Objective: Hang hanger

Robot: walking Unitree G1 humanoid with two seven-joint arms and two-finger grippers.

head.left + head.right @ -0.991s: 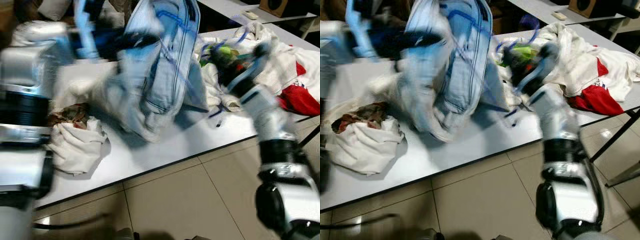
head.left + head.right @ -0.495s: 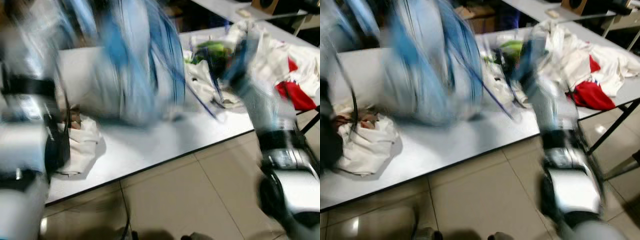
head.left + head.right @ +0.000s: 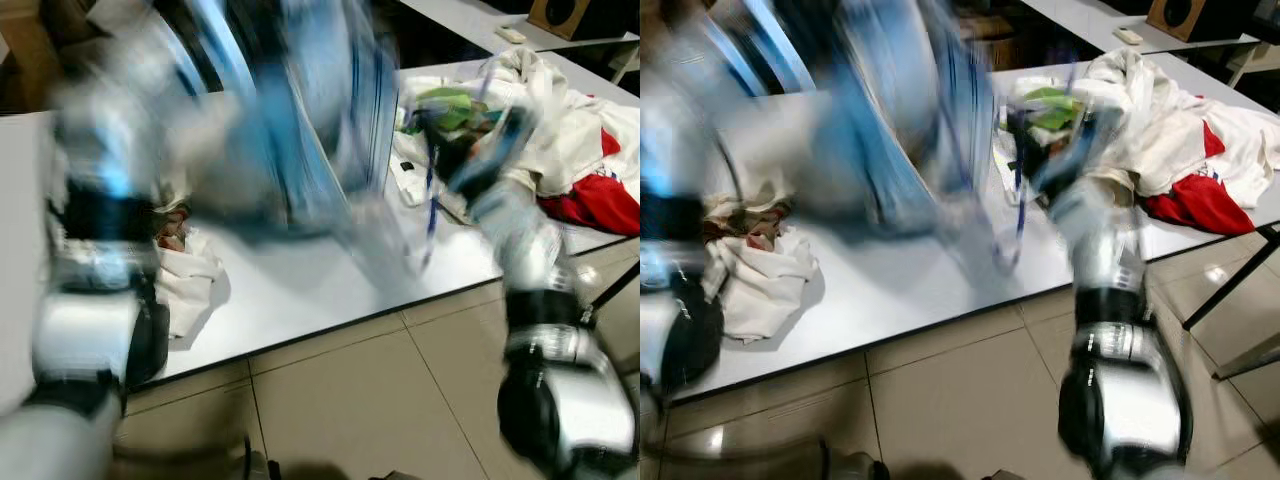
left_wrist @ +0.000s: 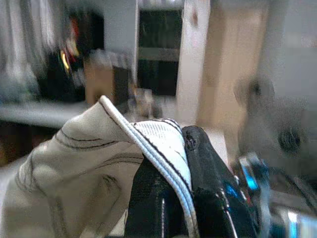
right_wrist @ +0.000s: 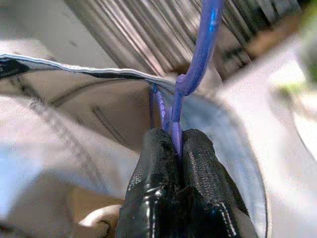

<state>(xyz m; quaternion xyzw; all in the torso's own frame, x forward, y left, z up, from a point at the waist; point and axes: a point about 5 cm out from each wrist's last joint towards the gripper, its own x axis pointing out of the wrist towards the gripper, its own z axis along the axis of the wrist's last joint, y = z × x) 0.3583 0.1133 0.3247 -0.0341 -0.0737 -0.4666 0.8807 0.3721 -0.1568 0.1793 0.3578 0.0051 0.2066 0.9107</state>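
A thin blue-violet plastic hanger (image 5: 204, 47) is held beside a pale blue-and-white garment with dark stitched seams (image 3: 330, 110), and both are lifted above the white table (image 3: 300, 290), badly smeared by blur in the head views. In the right wrist view the hanger shows as a slim glossy rod that bends into a small loop just above the fingertips, with the garment's piped edge curving behind it. The right gripper (image 5: 177, 144) has its two black fingers (image 5: 156, 163) pressed together on that rod, clamping the hanger; in the head views this gripper (image 3: 455, 165) is raised over the table's far right part, next to the garment. The left gripper (image 4: 190, 148) has its fingers closed on a fold of the same garment, where a white mesh-lined hem with a dark trim line wraps over the black fingers (image 4: 208, 163). The left arm (image 3: 100, 260) stands at the table's near left edge. On the table near that edge lies a crumpled white cloth with a brownish patterned piece (image 3: 765, 265). Toward the far right corner sits a heap of white clothing (image 3: 1170, 120) with a red garment (image 3: 1195, 200) at its near side and a green item (image 3: 1050, 100) at its left end. Pale floor tiles (image 3: 340, 410) lie below the table's near edge.
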